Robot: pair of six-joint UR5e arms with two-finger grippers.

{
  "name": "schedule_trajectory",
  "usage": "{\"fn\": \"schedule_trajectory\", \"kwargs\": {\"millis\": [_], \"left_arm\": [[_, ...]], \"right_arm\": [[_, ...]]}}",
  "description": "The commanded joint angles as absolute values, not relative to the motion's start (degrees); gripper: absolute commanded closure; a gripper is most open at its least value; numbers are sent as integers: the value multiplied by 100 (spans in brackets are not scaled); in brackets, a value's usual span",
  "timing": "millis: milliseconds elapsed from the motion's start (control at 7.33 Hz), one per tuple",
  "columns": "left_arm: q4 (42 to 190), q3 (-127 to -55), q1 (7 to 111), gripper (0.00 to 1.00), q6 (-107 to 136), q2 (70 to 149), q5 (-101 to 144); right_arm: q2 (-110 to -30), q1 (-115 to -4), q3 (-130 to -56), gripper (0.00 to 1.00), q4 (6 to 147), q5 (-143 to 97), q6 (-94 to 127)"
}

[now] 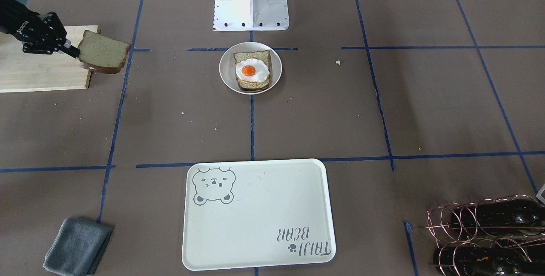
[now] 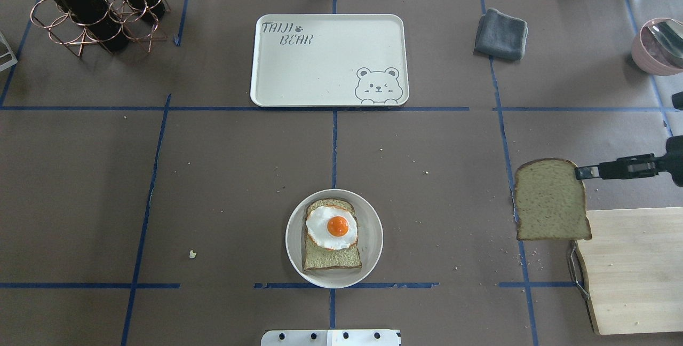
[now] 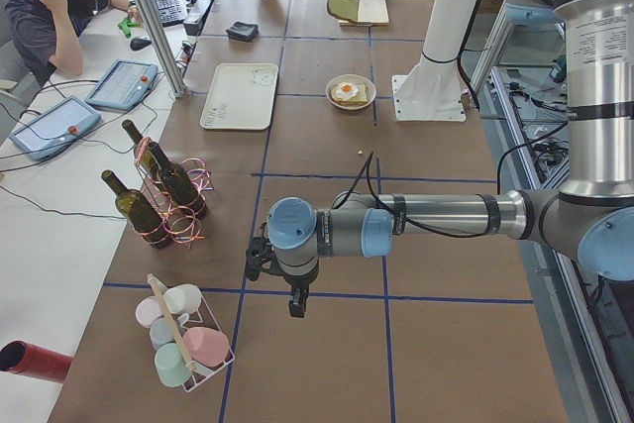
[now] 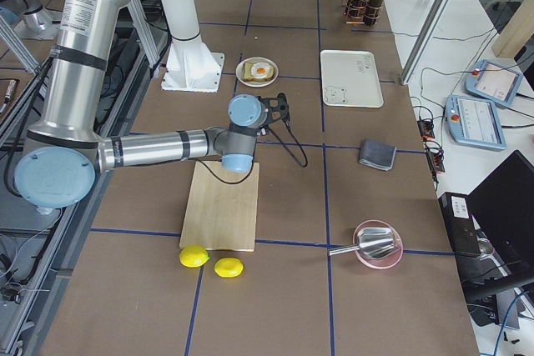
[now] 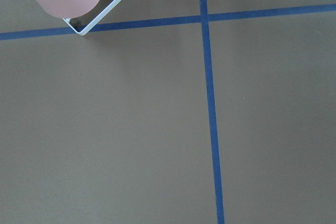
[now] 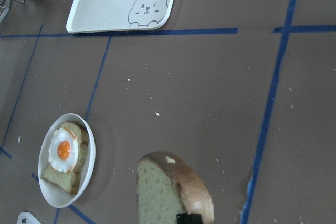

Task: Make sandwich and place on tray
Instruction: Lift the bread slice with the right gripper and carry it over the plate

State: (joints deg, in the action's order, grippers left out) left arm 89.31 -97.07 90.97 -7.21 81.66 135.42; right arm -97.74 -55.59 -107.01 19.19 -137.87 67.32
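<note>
The right pincer is clamped on the crust edge of a squarish tan bread slice with a dark brown crust. The slice lies roughly flat and looks raised. It overhangs a corner of the pale wooden cutting board and the brown paper-covered counter beside it.

Well apart, toward the counter's middle, a small round white plate carries a second tan bread slice. A white fried egg with an orange yolk lies on top of it, covering most of the slice's far half.

The large cream rectangular plastic tray with a grey bear face and "TAIJI BEAR" lettering sits farther out from the robot, in line with the plate, with a blue tape line between them. Both slices and the egg are apart from it.

A folded grey cloth lies near the tray on the robot's right, and dark wine bottles in a copper wire rack stand on its other side.

The left pincer hangs fingers-down over the counter's left end, near a white wire rack of pastel cups. It shows only in the side view, and it is open.
</note>
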Motion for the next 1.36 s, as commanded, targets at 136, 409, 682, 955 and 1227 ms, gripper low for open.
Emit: {"fn": "schedule_trajectory", "kwargs": {"millis": [136,409,682,955,1227], "left_arm": [[8930,-9712,9097,0,-695,8174,13535],[8930,-9712,9097,0,-668,8183,13544],[8930,-9712,9105,0,-668,8165,13544],[8930,-9686,9105,0,-668,8165,13535],[8921,-9677,9105,0,-668,8156,13544]], "right_arm": [[-7564,-4646,-10740,100,3774,-13180,7339],[-7261,-3293,-10714,100,3964,-11618,7348],[-7190,-2273,-10618,100,3955,-10509,7330],[-6883,-2013,-10311,100,3964,-10160,7312],[-6733,-1995,-10056,100,3964,-9994,7286]]}}
